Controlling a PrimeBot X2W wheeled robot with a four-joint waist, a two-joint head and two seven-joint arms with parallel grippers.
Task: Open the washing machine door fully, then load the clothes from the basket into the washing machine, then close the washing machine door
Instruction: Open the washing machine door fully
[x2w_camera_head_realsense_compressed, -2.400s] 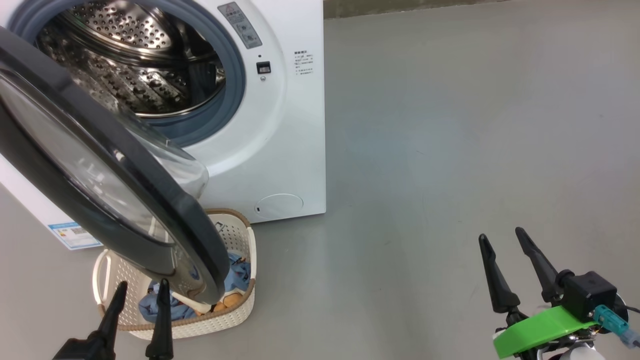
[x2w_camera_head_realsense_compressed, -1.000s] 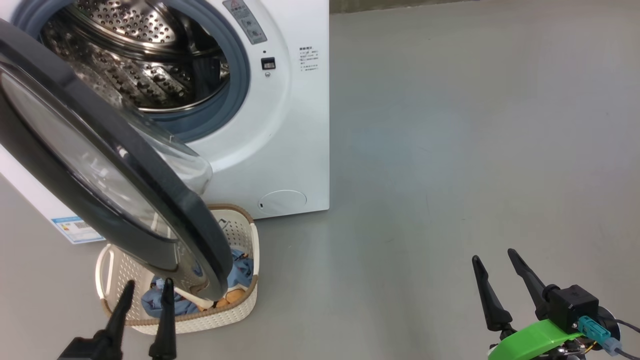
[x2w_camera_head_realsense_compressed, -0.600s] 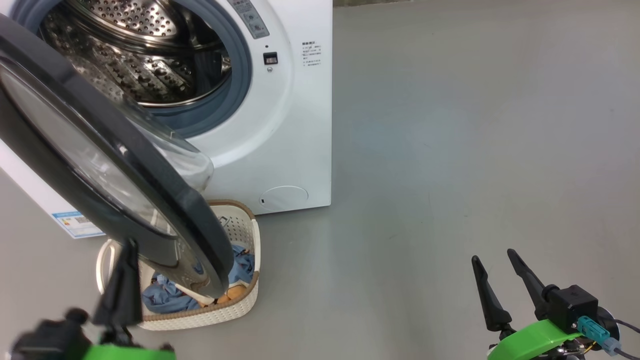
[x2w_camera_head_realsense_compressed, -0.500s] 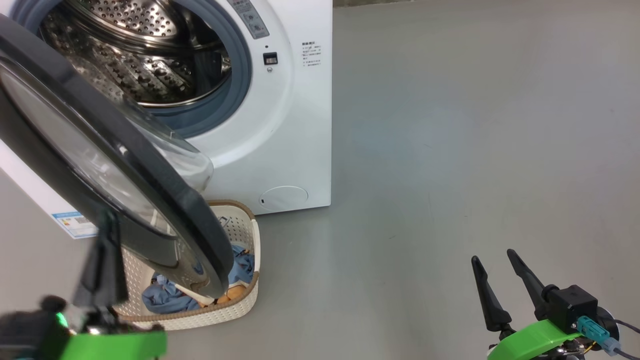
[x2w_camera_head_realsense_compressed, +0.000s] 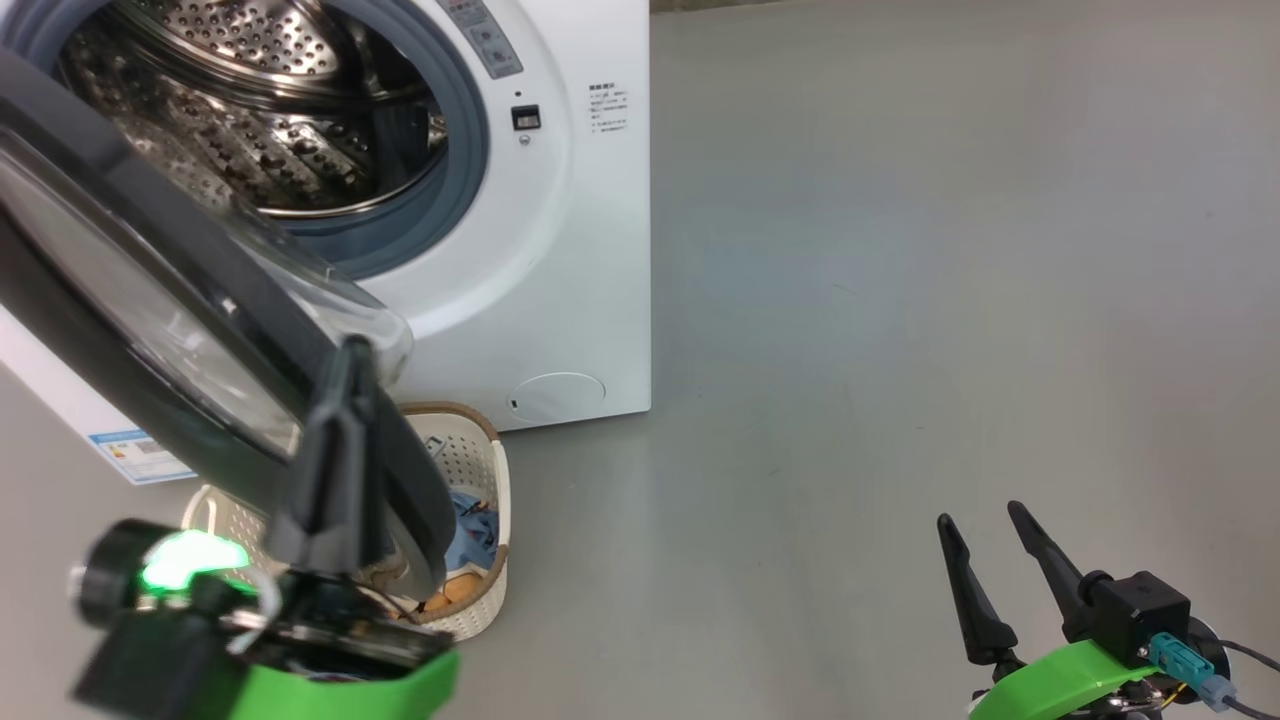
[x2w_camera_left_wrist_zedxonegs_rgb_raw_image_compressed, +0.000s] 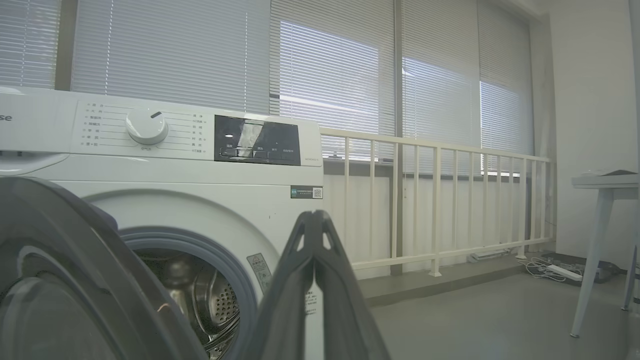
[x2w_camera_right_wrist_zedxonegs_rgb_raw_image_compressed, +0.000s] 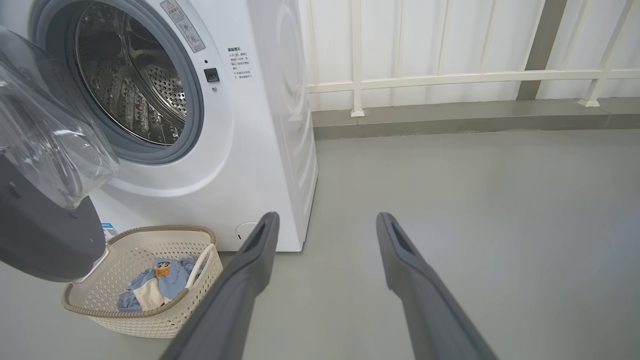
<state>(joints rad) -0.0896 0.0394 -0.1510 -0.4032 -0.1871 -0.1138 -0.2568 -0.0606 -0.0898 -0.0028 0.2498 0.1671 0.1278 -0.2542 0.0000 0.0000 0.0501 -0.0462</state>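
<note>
**Left jaws clenched beside the open door; clothes in the basket below**

Left gripper: both long fingers pressed flat together, nothing between them. The left wrist view confirms it, with the tips meeting in a single point and no cloth or handle caught. In the head view the fingers point up across the lower edge of the washing machine door. Contact with the black ring cannot be told from there. In the left wrist view the ring lies left of the closed fingers, and a slice of the steel drum shows in the gap between them.

Right gripper: jaws spread wide and empty, low at the right over bare grey floor. It is well apart from the machine and the basket.

The door stands swung out from the washing machine, partway open. Its glass bulge faces the drum mouth and the grey gasket is exposed.

The basket sits on the floor at the foot of the machine, partly under the door's lower edge. The clothes lie heaped inside it, light blue with an orange figure showing. They are below and beyond the left fingers, and neither gripper touches them.
</note>
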